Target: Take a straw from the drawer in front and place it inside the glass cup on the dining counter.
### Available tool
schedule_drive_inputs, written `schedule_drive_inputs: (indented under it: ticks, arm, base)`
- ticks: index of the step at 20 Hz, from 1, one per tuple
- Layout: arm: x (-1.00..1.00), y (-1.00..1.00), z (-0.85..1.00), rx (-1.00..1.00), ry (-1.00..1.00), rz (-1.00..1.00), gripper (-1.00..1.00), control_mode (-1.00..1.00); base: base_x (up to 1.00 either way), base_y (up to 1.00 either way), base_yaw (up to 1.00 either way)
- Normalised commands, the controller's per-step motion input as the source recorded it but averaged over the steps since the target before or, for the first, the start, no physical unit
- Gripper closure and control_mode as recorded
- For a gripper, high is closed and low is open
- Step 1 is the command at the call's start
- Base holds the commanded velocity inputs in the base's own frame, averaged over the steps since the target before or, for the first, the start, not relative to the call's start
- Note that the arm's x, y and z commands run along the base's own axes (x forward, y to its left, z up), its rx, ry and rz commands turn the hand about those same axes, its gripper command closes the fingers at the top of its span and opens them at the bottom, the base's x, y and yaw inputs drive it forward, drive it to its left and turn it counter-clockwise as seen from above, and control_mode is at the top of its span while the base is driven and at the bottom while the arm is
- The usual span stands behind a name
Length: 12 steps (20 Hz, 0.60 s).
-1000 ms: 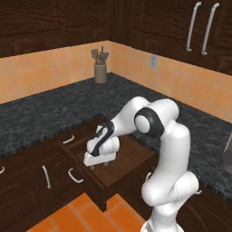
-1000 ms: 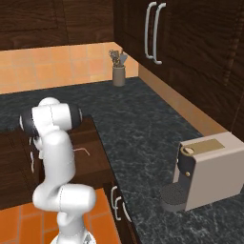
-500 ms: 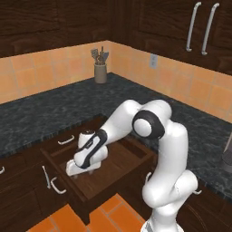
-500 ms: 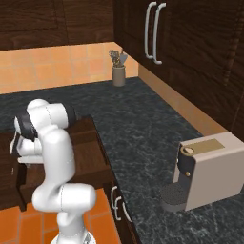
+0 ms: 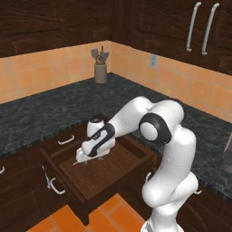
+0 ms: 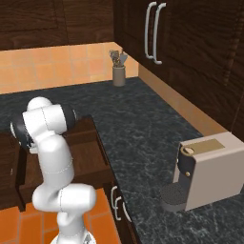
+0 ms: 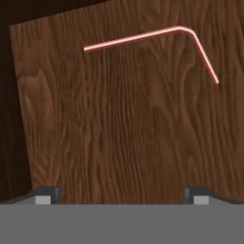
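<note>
The drawer (image 5: 118,168) stands pulled out of the dark cabinet under the black counter, its curved silver handle (image 5: 53,184) on the front. The red-pink straw (image 7: 157,35) lies on the drawer's wooden floor; it is bent near one end. My gripper (image 5: 83,157) hangs just above that floor, pointing down into the drawer. In the hand view the gripper (image 7: 122,194) is open with nothing between its fingertips (image 7: 47,193), and the straw lies apart from them, toward the top of that view. From the right base view the arm hides most of the drawer (image 6: 90,138). The glass cup and the dining counter are out of view.
A utensil holder (image 5: 100,72) stands at the back of the black speckled counter (image 5: 50,108). A beige coffee machine (image 6: 209,171) sits on the counter at the right. Tall cabinet doors with long handles (image 5: 194,27) hang above. Orange floor tiles (image 5: 108,213) lie below the drawer.
The drawer has slid farther out as the hand moved toward its front. Since then the hand has risen slightly and sits over the drawer floor. The jaws stayed open.
</note>
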Motion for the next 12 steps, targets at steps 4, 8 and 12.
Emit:
schedule_drive_inputs:
  ticks: [4, 8, 12]
  arm:
    - [0.53, -0.47, 0.0, -0.05, -0.01, 0.04, -1.0, -1.0]
    - [0.39, -0.22, -0.02, -0.09, -0.04, 0.06, -1.0, -1.0]
    - [0.33, -0.19, -0.2, -0.08, -0.05, 0.15, -1.0, -1.0]
  base:
    - [0.0, 0.0, 0.0]
    - [0.0, 0.0, 0.0]
    - [0.0, 0.0, 0.0]
